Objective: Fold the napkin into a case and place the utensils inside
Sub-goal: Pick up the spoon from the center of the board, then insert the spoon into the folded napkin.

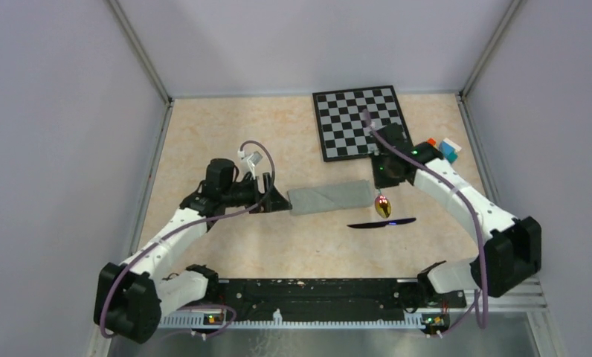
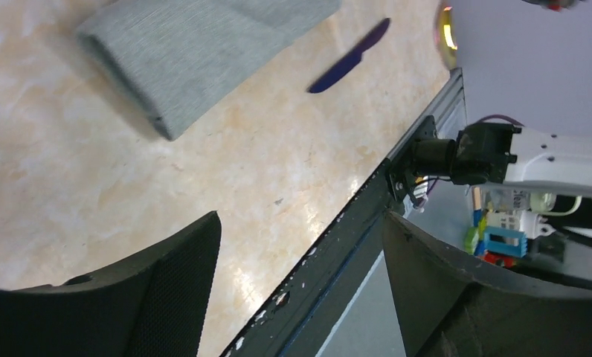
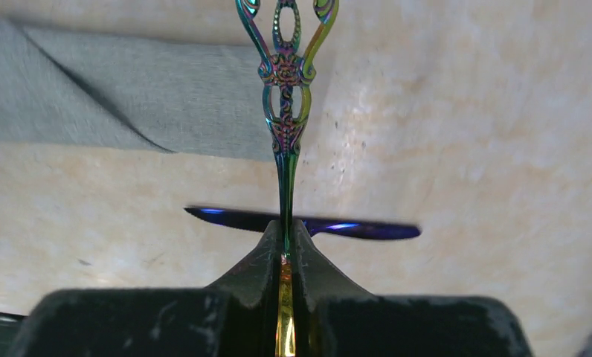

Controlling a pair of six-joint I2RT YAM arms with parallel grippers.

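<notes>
The black mounting rail (image 1: 315,286) runs along the near edge. Bare counter (image 1: 226,134) separates it from the knife (image 1: 382,222), which lies flat, running left to right and touching nothing. Just beyond the knife, the right fingers (image 3: 257,264) are pressed together on the slim stem of the spoon (image 3: 285,111), and its ornate handle juts past the fingertips. In the top view its yellow-red bowl hangs just off the right end of the case (image 1: 330,197).

The case lies flat mid-counter, a narrow folded strip with a diagonal fold line. Its short left end faces the left fingers (image 2: 166,290), which stand wide apart around nothing, just beside that end. Open counter spreads to the left of the case and behind it.

Farther back, the chessboard (image 1: 360,123) lies close to the far wall. The coloured blocks (image 1: 443,149) sit near its right side, by the counter's right edge.
</notes>
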